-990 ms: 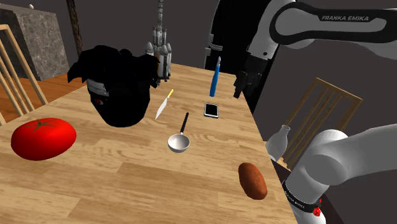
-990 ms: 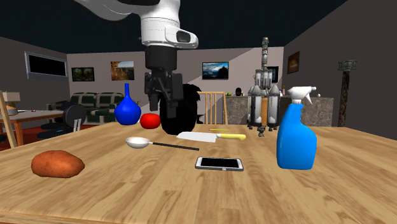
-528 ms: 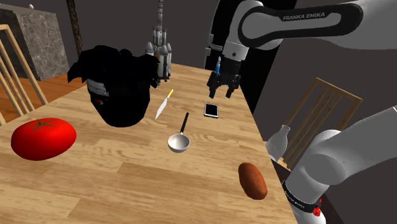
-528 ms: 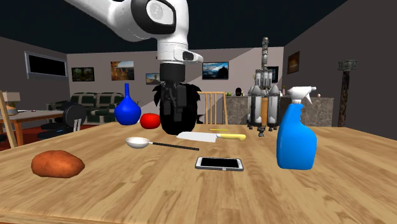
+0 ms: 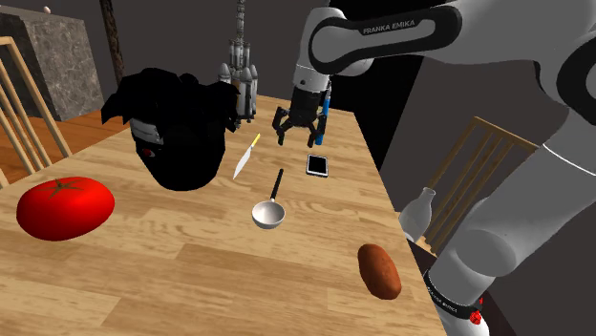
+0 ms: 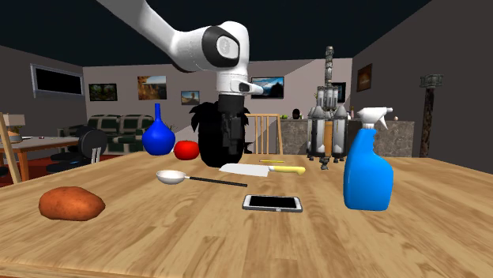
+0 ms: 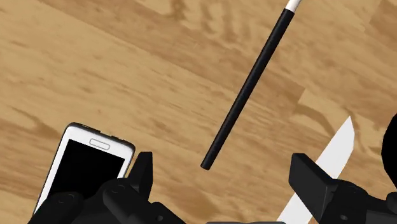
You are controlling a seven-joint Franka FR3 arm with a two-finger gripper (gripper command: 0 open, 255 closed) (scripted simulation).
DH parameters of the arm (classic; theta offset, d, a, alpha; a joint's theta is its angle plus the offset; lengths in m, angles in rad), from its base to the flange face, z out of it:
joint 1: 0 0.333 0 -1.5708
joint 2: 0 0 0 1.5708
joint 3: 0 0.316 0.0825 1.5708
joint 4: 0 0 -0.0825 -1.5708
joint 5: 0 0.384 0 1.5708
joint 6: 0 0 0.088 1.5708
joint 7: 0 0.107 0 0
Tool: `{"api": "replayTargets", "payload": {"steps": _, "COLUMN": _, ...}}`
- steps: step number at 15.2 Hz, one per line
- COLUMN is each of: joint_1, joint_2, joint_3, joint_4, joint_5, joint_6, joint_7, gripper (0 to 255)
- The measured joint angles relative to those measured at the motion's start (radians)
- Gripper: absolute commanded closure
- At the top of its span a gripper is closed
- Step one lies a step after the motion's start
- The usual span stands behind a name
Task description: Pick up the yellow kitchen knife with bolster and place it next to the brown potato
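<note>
End effector point(image 5: 298, 140) has swung inward from table point(image 5: 191, 277) edge toward knife point(image 5: 245, 157); jaws apart.

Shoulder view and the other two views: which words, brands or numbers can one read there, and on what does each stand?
"FRANKA EMIKA": light letters on the dark panel of the arm link, in the shoulder view.
Small print on the dark band of the arm's base: too small to read.
Phone: its screen is black and carries no text.
No other text can be read.
</note>
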Motion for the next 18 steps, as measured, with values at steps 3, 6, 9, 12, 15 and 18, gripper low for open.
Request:
{"api": "replayTargets", "payload": {"steps": 3, "joint_1": 0.000, "joint_2": 0.131, "joint_3": 0.022, "joint_4": 0.115, "joint_5": -0.032, "joint_6": 0.006, "joint_7": 0.120, "gripper": 0}}
{"api": "replayTargets", "payload": {"steps": 6, "joint_1": 0.007, "joint_2": 0.262, "joint_3": 0.029, "joint_4": 0.231, "joint_5": -0.067, "joint_6": 0.010, "joint_7": 0.229, "gripper": 0}}
{"api": "replayTargets", "payload": {"steps": 9, "joint_1": 0.026, "joint_2": 0.406, "joint_3": 0.025, "joint_4": 0.389, "joint_5": -0.105, "joint_6": -0.016, "joint_7": 0.337, "gripper": 0}}
{"api": "replayTargets", "payload": {"steps": 12, "joint_1": 0.049, "joint_2": 0.547, "joint_3": 0.009, "joint_4": 0.551, "joint_5": -0.133, "joint_6": -0.049, "joint_7": 0.430, "gripper": 0}}
{"api": "replayTargets", "payload": {"steps": 15, "joint_1": 0.065, "joint_2": 0.640, "joint_3": -0.005, "joint_4": 0.665, "joint_5": -0.147, "joint_6": -0.078, "joint_7": 0.488, "gripper": 0}}
{"api": "replayTargets", "payload": {"steps": 18, "joint_1": 0.069, "joint_2": 0.664, "joint_3": -0.008, "joint_4": 0.664, "joint_5": -0.150, "joint_6": -0.055, "joint_7": 0.498, "gripper": 0}}
